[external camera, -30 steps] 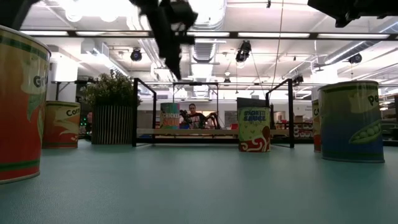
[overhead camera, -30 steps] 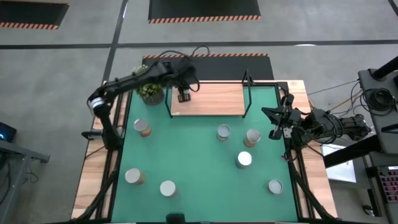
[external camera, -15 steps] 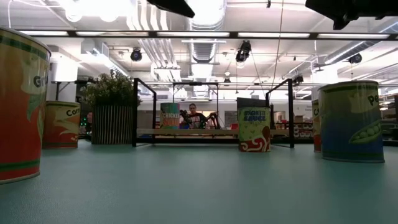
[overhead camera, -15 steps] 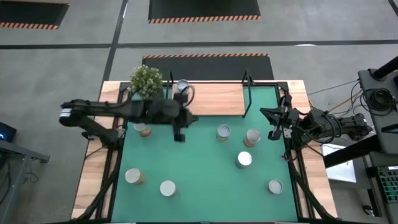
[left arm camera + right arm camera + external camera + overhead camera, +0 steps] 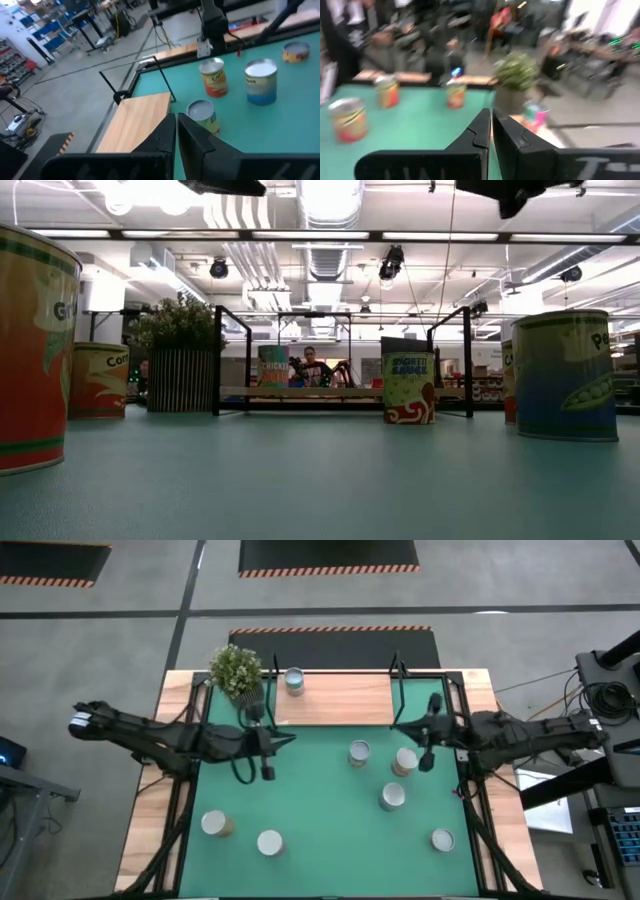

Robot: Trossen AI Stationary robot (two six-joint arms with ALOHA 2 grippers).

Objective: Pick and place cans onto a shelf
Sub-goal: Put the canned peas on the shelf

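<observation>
Shelf (image 5: 340,700) holds one can (image 5: 294,680) at its left end; seven cans stand on the mat before it. Left gripper (image 5: 267,772) and right gripper (image 5: 427,762), both closed and empty, hover before it; likely next, opening over a can

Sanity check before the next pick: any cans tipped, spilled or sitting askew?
Nothing stands out. One can stands upright on the shelf near the plant. The other cans stand upright, scattered on the green mat. Left gripper and right gripper hover empty, jaws shut.
</observation>
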